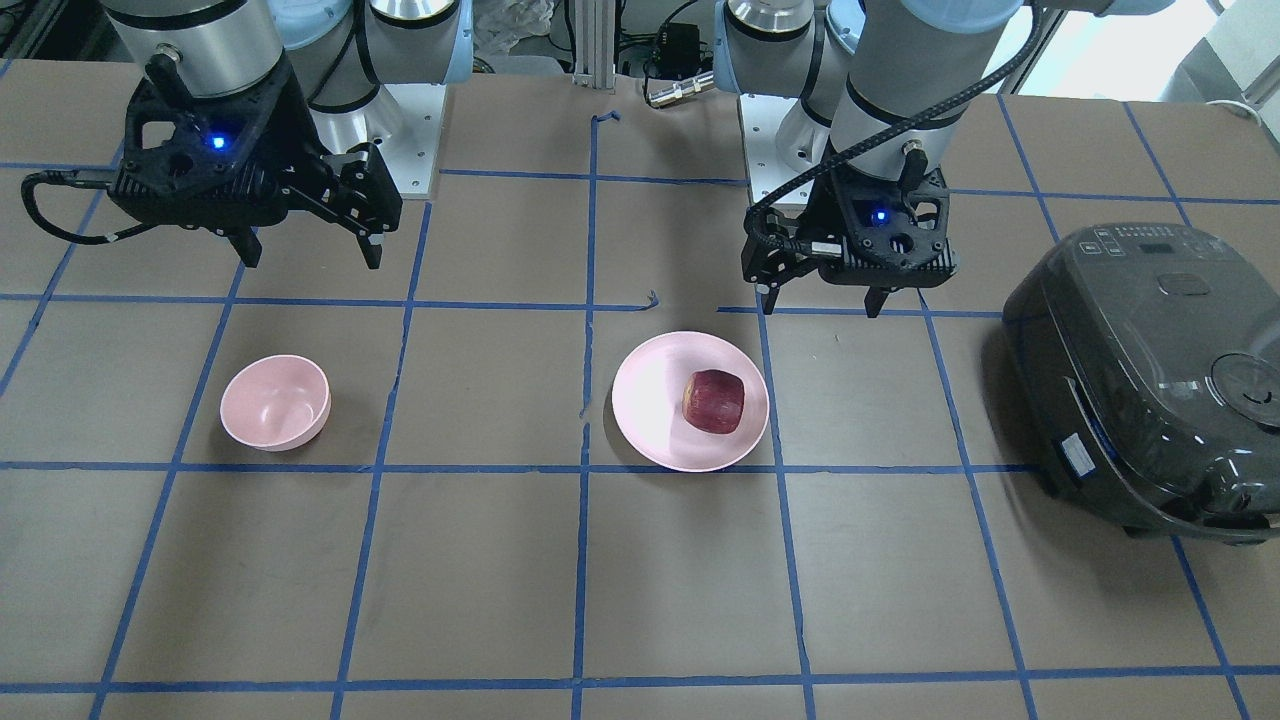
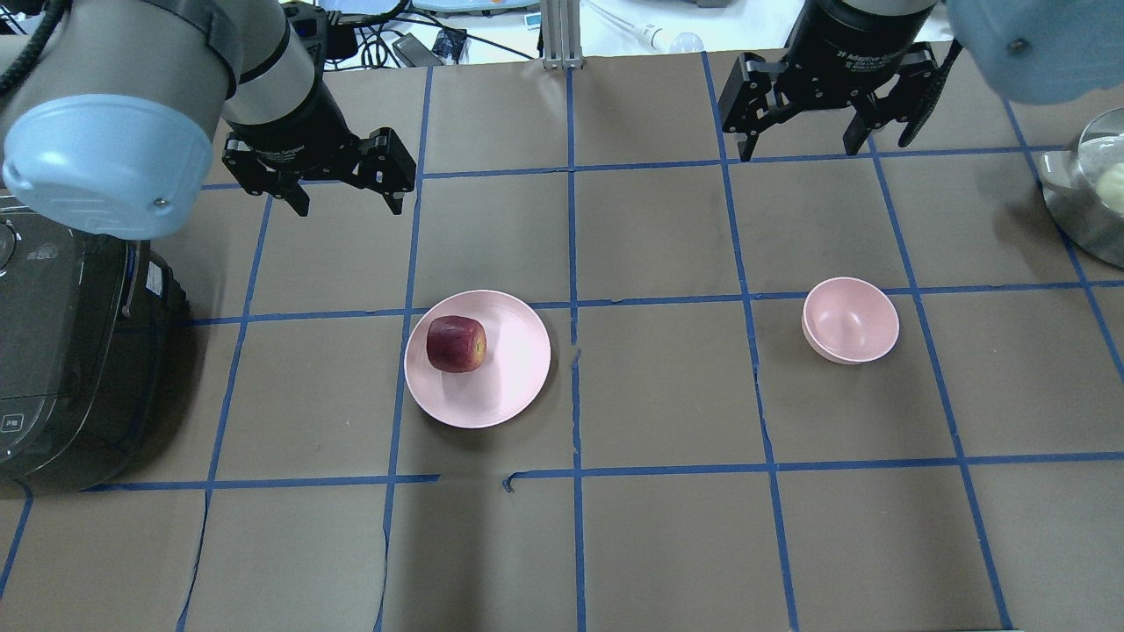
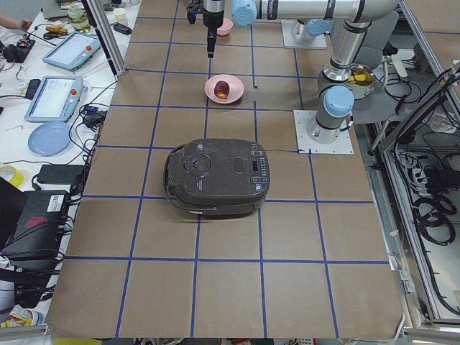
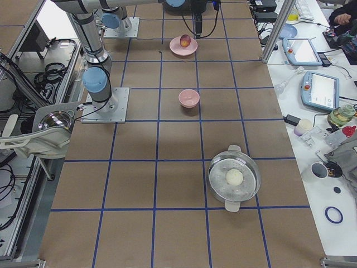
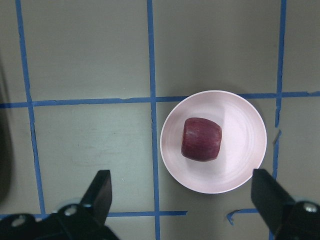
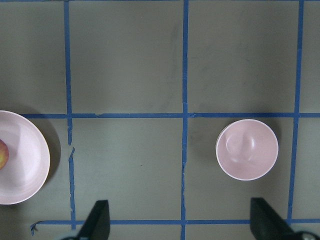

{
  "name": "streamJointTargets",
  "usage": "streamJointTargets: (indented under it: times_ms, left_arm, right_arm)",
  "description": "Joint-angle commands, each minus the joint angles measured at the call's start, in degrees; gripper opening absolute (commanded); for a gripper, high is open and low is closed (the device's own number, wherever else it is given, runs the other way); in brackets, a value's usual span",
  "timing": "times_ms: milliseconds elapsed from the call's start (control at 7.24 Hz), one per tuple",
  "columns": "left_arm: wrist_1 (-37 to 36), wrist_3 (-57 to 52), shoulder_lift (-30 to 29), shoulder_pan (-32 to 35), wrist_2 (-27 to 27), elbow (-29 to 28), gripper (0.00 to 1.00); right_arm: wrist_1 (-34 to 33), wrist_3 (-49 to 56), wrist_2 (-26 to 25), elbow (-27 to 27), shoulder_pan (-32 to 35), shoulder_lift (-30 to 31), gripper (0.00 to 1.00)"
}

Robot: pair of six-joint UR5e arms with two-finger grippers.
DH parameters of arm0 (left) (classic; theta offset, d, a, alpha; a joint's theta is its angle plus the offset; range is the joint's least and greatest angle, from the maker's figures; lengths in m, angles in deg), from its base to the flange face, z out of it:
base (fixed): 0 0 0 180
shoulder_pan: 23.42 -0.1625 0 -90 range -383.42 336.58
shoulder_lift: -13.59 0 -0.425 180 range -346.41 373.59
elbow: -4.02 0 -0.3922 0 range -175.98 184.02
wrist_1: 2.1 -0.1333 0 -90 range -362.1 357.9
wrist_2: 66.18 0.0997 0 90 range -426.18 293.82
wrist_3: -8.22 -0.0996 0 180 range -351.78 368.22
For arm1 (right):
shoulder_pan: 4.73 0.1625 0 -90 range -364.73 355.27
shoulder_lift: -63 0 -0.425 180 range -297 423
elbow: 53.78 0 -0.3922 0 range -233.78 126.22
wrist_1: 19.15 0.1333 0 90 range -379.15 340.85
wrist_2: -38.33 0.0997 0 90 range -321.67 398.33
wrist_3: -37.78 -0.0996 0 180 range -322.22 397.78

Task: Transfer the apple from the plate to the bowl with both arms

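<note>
The dark red apple (image 1: pixel 713 401) lies on the pale pink plate (image 1: pixel 650 400) near the table's middle, toward the plate's side nearer my left arm. It also shows in the overhead view (image 2: pixel 456 343) and in the left wrist view (image 5: pixel 201 138). My left gripper (image 1: pixel 820 303) hangs open and empty above the table, behind the plate and apart from it. The small pale pink bowl (image 1: pixel 275 402) stands empty on my right side, also in the right wrist view (image 6: pixel 246 149). My right gripper (image 1: pixel 310 258) hangs open and empty, high behind the bowl.
A dark rice cooker (image 1: pixel 1150 380) sits on the table at my far left, close to the left arm. A steel pot (image 2: pixel 1089 193) with a pale ball in it stands at my far right. Blue tape lines grid the brown table.
</note>
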Motion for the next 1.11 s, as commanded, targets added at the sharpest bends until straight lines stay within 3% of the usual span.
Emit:
streamJointTargets:
  times_ms: [0,276,553,829,967]
  left_arm:
    - [-0.2,-0.1,-0.9,0.1,0.0,1.1,1.00]
    - [-0.1,0.0,-2.0,1.6,0.0,1.4,1.00]
    - [-6.4,0.7,-3.3,4.6,0.1,3.6,1.00]
    - [-6.6,0.3,-3.5,4.8,0.2,4.7,1.00]
    - [-7.7,0.0,-3.6,4.8,0.2,8.0,1.00]
  right_arm:
    - [0.1,0.1,-0.3,0.1,0.2,0.1,1.00]
    - [0.0,0.1,-1.5,0.8,0.2,0.2,1.00]
    - [0.1,0.1,-1.6,0.9,0.2,0.2,1.00]
    - [0.0,0.2,-1.6,0.9,0.1,0.2,1.00]
    - [0.1,0.7,-1.6,0.9,-0.1,0.1,1.00]
